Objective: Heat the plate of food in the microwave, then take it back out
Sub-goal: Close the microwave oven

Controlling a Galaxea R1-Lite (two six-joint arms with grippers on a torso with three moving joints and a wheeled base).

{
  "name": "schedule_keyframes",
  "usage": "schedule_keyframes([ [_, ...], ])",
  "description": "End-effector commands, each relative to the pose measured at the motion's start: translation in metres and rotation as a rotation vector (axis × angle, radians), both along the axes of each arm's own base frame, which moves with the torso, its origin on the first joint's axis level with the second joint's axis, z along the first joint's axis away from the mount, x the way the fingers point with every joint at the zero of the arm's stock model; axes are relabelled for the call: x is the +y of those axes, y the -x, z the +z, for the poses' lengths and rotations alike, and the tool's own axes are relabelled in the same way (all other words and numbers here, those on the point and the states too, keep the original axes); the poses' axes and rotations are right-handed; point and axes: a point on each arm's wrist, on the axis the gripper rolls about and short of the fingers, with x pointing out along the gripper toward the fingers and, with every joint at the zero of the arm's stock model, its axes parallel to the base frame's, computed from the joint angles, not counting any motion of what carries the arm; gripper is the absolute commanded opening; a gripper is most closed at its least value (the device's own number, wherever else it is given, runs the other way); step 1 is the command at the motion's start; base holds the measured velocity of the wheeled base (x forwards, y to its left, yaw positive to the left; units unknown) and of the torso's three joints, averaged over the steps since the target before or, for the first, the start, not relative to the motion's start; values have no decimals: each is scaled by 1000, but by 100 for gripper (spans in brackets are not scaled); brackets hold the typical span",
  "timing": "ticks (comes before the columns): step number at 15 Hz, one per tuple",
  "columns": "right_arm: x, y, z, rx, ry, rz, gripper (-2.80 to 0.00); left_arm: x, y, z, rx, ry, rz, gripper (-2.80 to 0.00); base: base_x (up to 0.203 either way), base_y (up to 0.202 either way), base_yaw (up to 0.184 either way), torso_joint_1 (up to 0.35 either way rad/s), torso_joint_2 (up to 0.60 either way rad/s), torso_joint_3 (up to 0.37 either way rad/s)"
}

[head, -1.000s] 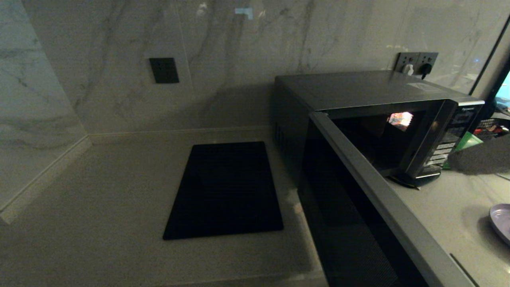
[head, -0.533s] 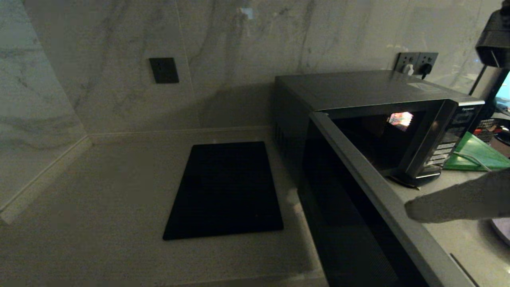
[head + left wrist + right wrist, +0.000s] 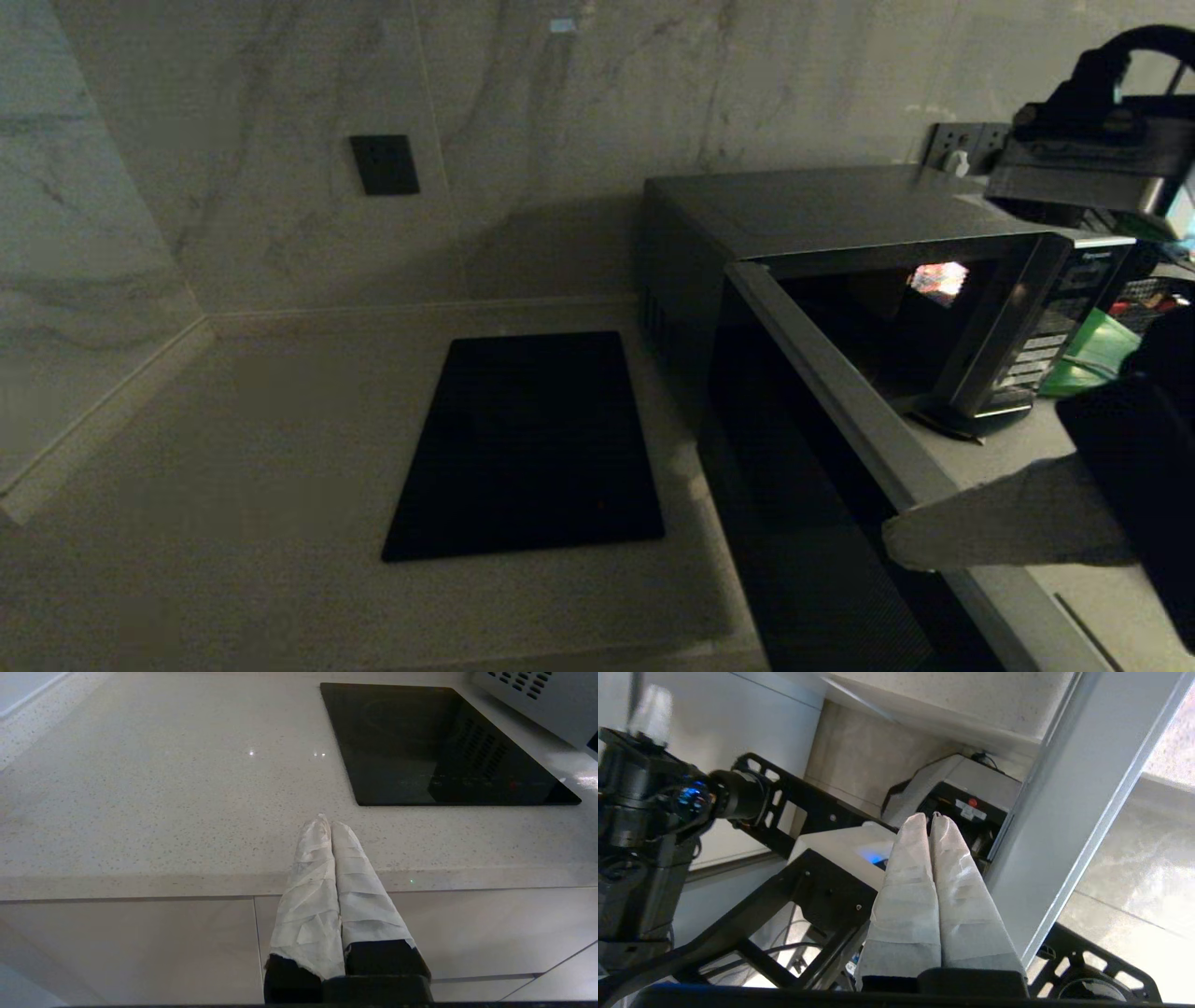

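My right gripper is low on the right side, and its two white wrapped fingers are pressed together with nothing between them. In the head view the tips are at the top edge of the open door of the microwave. I cannot tell if they touch the door. In the right wrist view the fingers point past the pale edge of the door, down toward my own black frame below. The microwave sits on the counter by the marble wall. Its door is swung wide open toward me, and a small bright light glows in the dark inside. The button panel is on the right side of the microwave. I cannot see the plate anywhere right now, and my right arm covers the counter at the far right. A green board lies just past the button panel. A flat black cooktop is set into the counter to the left of the microwave. My left gripper is parked by the front edge of the counter, near the cooktop, with its white fingers together and holding nothing.
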Motion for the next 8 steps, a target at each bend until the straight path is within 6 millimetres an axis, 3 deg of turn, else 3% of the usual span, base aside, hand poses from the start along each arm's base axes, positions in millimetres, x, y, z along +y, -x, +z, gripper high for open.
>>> schedule_keyframes([
  [1, 3, -1, -4, 23, 21, -13, -280, 0, 0, 0, 1, 1, 0, -280, 0, 0, 0, 0, 0, 0],
  [8, 8, -4, -14, 78, 58, -59, -280, 0, 0, 0, 1, 1, 0, -280, 0, 0, 0, 0, 0, 0],
])
